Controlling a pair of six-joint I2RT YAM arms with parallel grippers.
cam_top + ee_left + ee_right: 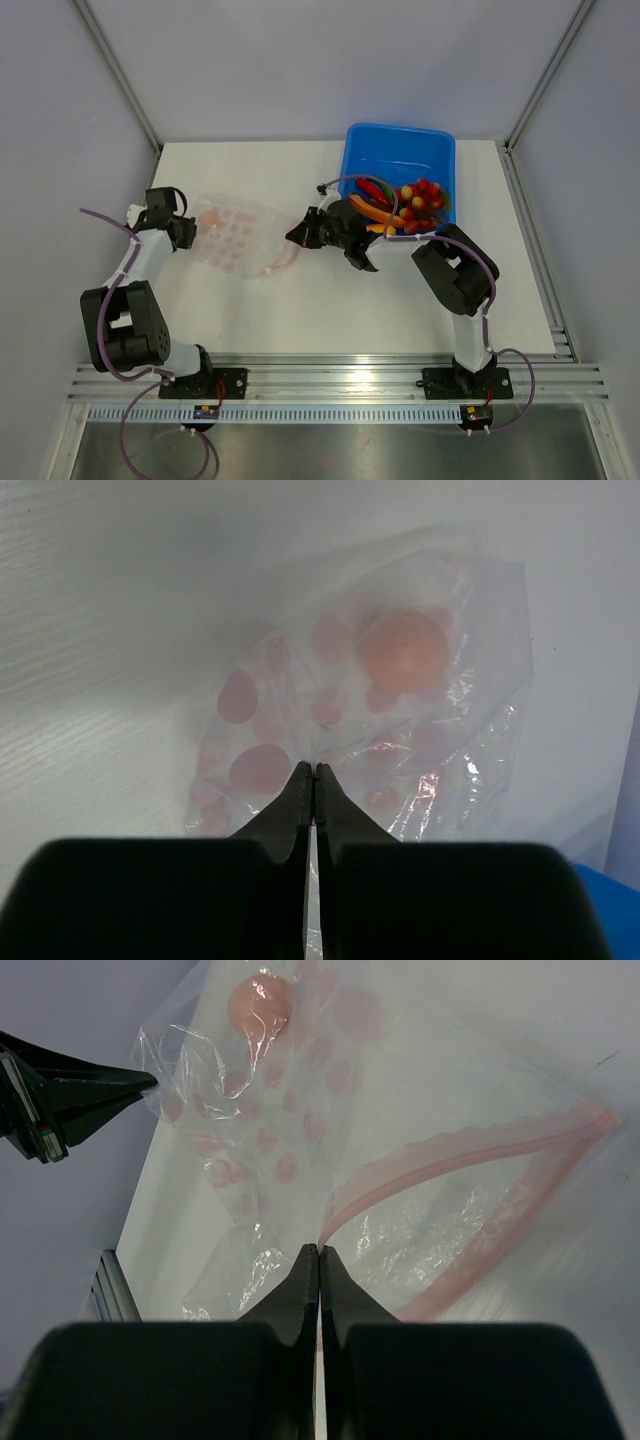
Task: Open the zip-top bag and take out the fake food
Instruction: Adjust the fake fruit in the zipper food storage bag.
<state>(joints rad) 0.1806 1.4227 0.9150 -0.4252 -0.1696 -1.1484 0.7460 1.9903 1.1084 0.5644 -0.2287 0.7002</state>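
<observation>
Right now both of your grippers have their fingers pressed together, each pinching clear plastic of the bag (240,237), which is held up over the table (300,310) left of centre in the top view. The left gripper (188,232) grips the bag's left edge. The right gripper (297,237) grips its right edge, just beside the tub (400,150).

Your left wrist view shows the left gripper (312,770) with no gap at the tips, clamped on the crinkled edge of the bag (470,710). One pale egg (400,648) sits inside, at upper right among printed pink dots. A blue corner of the tub (612,905) shows at lower right.

Your right wrist view gives you what the others do not: the zipper (470,1150) is parted into a loop. The right gripper (318,1252) nips the bag (420,1230) where that strip ends. The egg (262,1002) lies at the top, and the left gripper (148,1081) shows at upper left on the bag's corner.

Count one bag, one egg in it, one tub and two grippers. Only the top view shows the food (410,205) heaped in the tub, red, orange and green, too tangled to count.
</observation>
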